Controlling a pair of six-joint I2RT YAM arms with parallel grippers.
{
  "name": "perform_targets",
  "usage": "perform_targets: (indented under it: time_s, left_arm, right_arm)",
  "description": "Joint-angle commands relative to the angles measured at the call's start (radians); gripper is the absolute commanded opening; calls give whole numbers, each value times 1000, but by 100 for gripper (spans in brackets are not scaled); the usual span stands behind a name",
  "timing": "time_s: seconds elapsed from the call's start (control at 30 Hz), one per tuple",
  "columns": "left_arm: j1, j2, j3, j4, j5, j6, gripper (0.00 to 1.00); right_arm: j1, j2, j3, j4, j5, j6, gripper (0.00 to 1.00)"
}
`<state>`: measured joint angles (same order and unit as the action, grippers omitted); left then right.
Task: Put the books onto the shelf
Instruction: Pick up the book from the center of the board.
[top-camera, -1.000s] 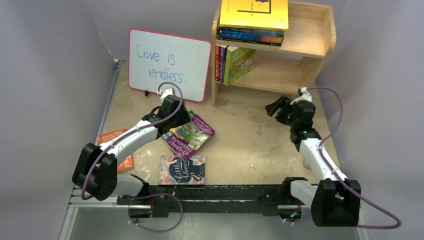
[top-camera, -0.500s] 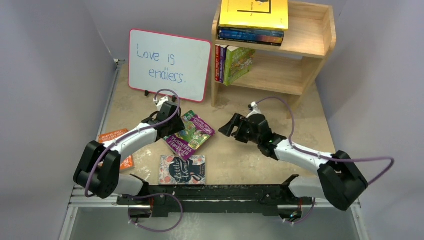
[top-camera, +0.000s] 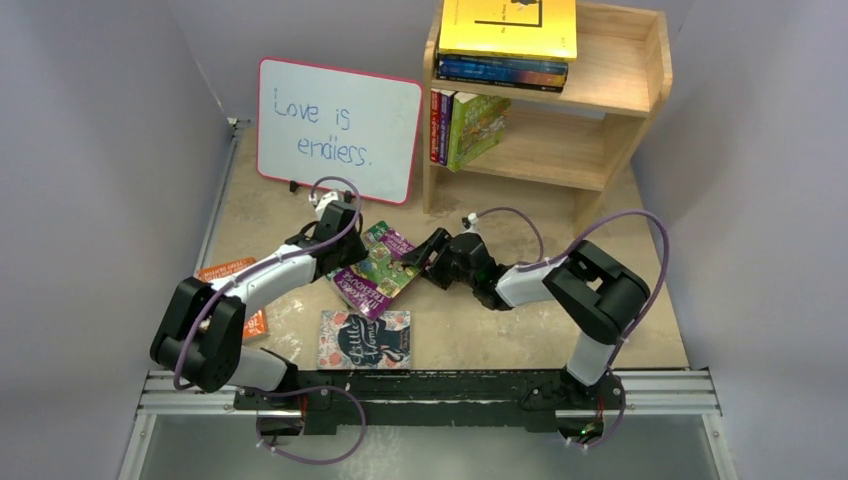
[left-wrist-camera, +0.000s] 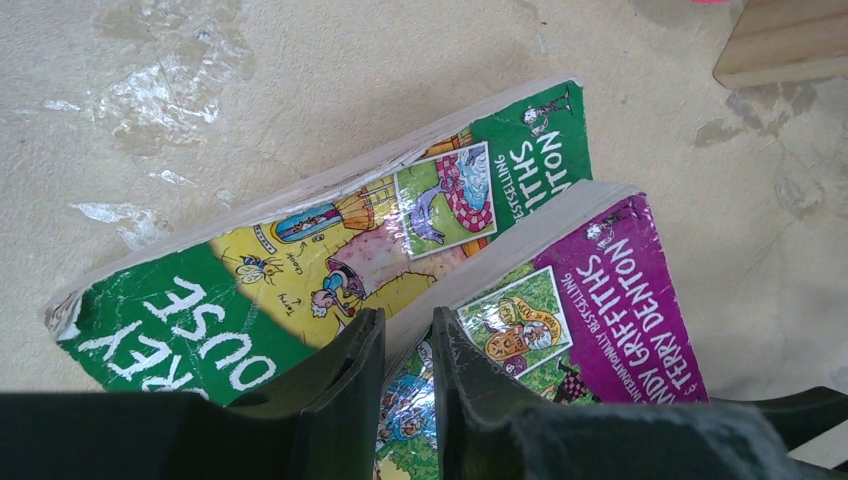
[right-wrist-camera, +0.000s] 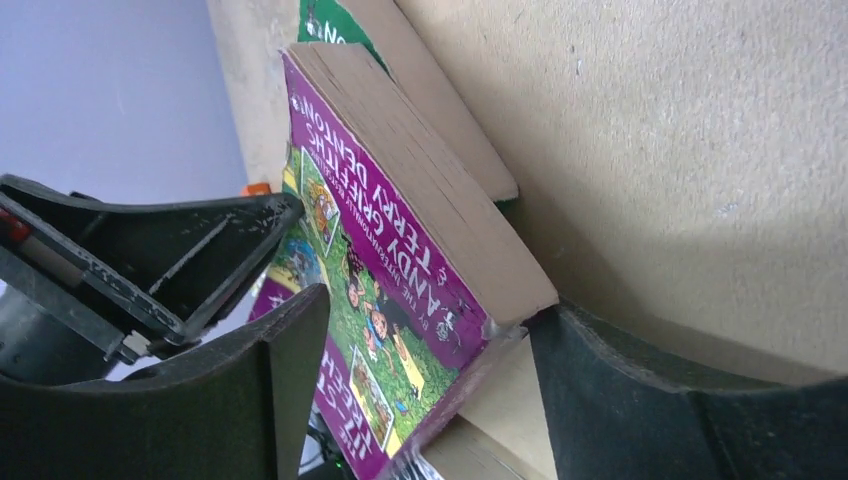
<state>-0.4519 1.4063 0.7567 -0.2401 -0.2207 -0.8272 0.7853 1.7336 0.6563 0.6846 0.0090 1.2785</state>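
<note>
Two grippers meet at my purple book (top-camera: 385, 268): left gripper (left-wrist-camera: 405, 385) pinches its edge, right gripper (right-wrist-camera: 420, 385) stands spread around its corner above the green book (left-wrist-camera: 300, 260).

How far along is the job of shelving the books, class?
Done: yellow and dark blue books lie on the wooden shelf, others stand on the lower tier. In hand: both the left gripper and right gripper work the purple paperback lying on the green one. Left: those two, the floral book and orange book.

L gripper (left-wrist-camera: 408, 395) jaws near-closed; R gripper (right-wrist-camera: 420, 380) jaws wide.
</note>
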Motion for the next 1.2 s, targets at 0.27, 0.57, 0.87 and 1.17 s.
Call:
perform_targets:
  time_s: [0.27,0.57,0.87,1.17]
  left_arm:
    - [28,-116,32,-117,-68,-6,37]
    - [33,-378,24,-305,-166,-166,57]
    - [33,-673,-196,-199,-16,-423,62]
    - [33,-620,-271,27,180,-510,74]
  right_arm:
    - [6,-74,-40,283,143,161,17]
    - [-2,-187,52,-96,175,343,0]
    - [-6,-220,94,-172,181,450,0]
    - [-10,-251,110,-209,162,512,0]
